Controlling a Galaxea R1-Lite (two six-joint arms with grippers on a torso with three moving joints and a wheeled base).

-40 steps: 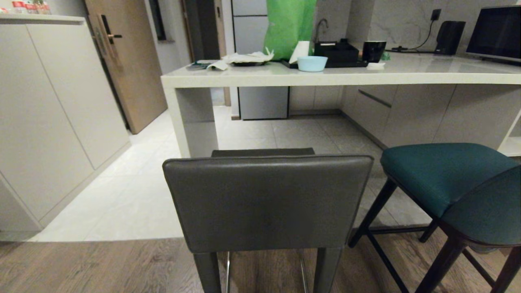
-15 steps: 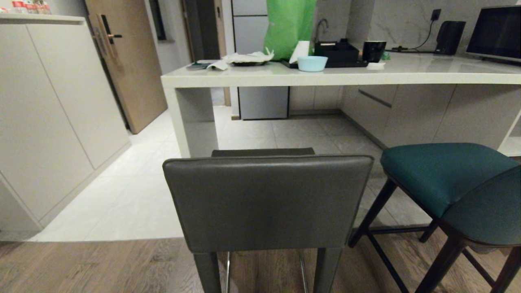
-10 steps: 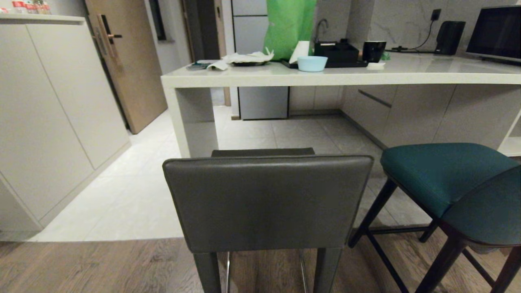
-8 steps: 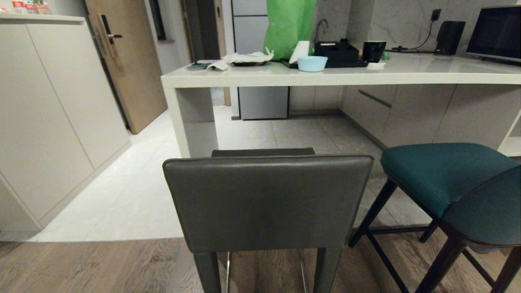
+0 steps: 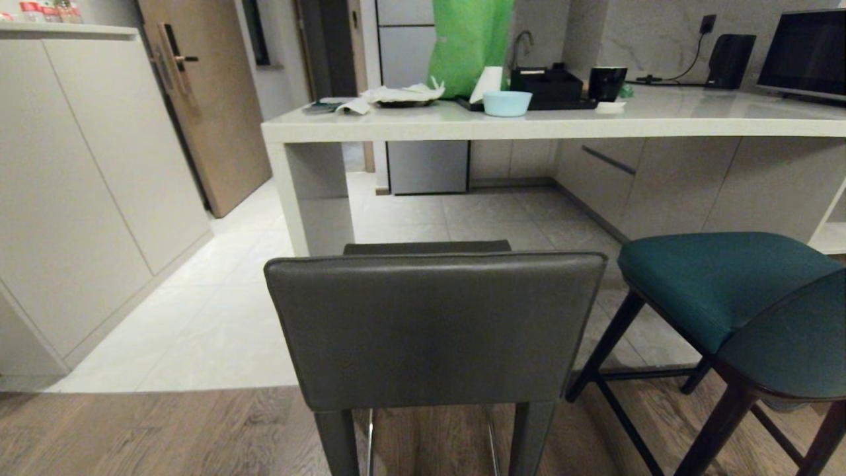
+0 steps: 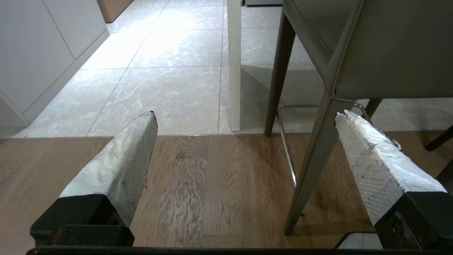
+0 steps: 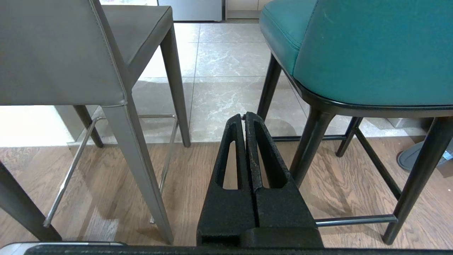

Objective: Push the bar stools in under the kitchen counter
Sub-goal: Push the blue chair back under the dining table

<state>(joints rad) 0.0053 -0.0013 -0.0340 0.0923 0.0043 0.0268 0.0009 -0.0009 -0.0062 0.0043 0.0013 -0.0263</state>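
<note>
A dark grey leather bar stool (image 5: 433, 327) stands right in front of me, its rectangular back toward me, short of the kitchen counter (image 5: 529, 125). A teal bar stool (image 5: 733, 297) with black legs stands to its right, also out from the counter. Neither arm shows in the head view. My left gripper (image 6: 244, 122) hangs low and open over the wooden floor, left of the grey stool's (image 6: 354, 46) rear leg, holding nothing. My right gripper (image 7: 244, 117) is shut and empty, low between the grey stool (image 7: 60, 53) and the teal stool (image 7: 357, 49).
On the counter sit a green bag (image 5: 469, 43), a pale blue bowl (image 5: 507, 103), a black tray (image 5: 545, 86), a mug (image 5: 607, 82) and papers (image 5: 396, 96). Tall white cabinets (image 5: 86, 185) line the left wall, beside a wooden door (image 5: 205, 99). Tiled floor (image 5: 218, 324) lies left of the counter's support panel (image 5: 317, 198).
</note>
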